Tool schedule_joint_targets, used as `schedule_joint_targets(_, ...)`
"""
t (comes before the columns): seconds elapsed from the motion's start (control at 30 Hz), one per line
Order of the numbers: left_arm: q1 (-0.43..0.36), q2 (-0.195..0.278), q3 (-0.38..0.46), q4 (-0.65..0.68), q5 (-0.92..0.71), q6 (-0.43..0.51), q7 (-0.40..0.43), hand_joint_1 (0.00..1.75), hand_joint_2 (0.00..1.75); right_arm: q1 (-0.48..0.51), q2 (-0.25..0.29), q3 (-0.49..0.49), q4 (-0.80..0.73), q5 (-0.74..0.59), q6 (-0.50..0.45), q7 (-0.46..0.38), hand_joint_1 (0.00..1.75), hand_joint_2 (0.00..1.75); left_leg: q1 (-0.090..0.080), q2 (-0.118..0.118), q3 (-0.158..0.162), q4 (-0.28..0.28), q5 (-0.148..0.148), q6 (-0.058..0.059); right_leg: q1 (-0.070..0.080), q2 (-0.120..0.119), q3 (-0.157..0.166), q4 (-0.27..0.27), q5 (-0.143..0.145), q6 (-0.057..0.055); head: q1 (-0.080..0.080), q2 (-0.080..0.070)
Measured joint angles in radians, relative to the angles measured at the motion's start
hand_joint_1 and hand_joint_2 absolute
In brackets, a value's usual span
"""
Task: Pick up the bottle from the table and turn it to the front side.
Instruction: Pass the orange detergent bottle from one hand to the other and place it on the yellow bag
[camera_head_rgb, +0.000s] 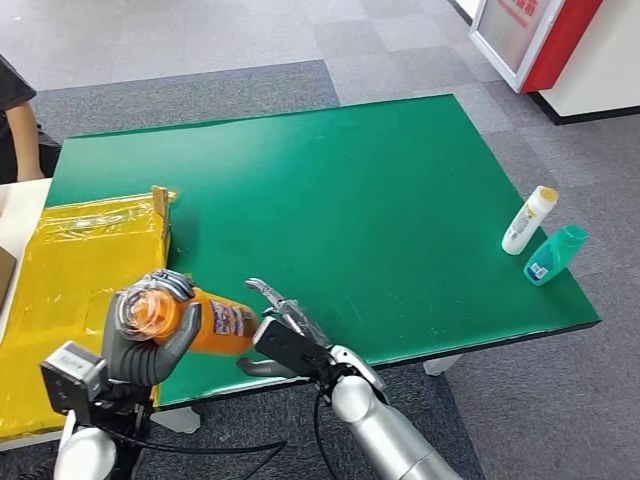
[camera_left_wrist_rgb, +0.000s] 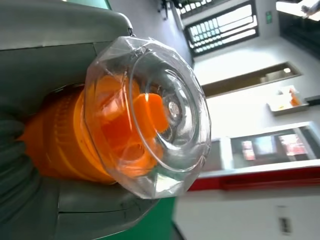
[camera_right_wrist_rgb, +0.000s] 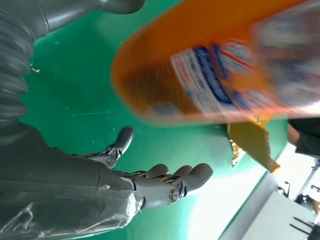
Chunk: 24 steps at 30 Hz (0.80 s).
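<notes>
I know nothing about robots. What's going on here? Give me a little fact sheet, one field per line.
Held item: orange plastic bottle with clear cap, lifted off the table, lying roughly sideways
Holder: left hand, fingers wrapped around the cap end
Other hand: right hand, fingers spread, holding nothing, at the bottle's base end
Surface: green table
Also on table: white bottle with yellow cap and teal bottle, standing near the right edge
On table's left end: yellow wrapped box
Bystander: person's arm at far left

Even bright overhead light, soft shadows on the table (camera_head_rgb: 362, 180). Right wrist view: bottle (camera_right_wrist_rgb: 226, 65) smeared by blur. Left wrist view: background behind the bottle overexposed, windows glaring.
</notes>
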Motion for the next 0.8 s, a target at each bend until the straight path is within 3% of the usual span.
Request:
schedule_joint_targets(0.23,-0.067,0.096,-0.002,-0.02,-0.273,0.061,0.118,1.75,1.75,0.05,-0.008,-0.036,-0.105,-0.017,0.018,-0.005,0.0,1.75,0.0,0.0,0.0,0.0,0.001,-0.001,0.0,0.0,-0.001,0.0,0.001,-0.001,0.0,0.0)
schedule_joint_targets(0.43,-0.19,0.256,-0.027,0.004,-0.379,-0.024,0.249,1.75,1.75,0.089,-0.012,-0.074,-0.164,-0.04,0.045,-0.013,0.0,1.75,0.0,0.0,0.0,0.0,0.002,-0.002,0.0,0.0,-0.001,0.0,0.002,-0.002,0.0,0.0)
schedule_joint_targets(0.63,-0.319,0.402,-0.075,0.12,-0.54,-0.043,0.306,1.75,1.75,0.104,-0.017,-0.094,-0.168,-0.065,0.059,-0.024,0.0,1.75,0.0,0.001,0.0,0.0,0.003,-0.003,0.0,0.0,-0.002,0.001,0.002,-0.003,0.0,0.0)
schedule_joint_targets(0.8,-0.376,0.466,-0.132,0.236,-0.682,-0.011,0.314,1.75,1.75,0.113,-0.018,-0.1,-0.162,-0.081,0.066,-0.03,0.0,1.75,0.0,0.001,0.0,0.0,0.003,-0.003,0.0,0.001,-0.002,0.001,0.003,-0.003,0.0,0.0)
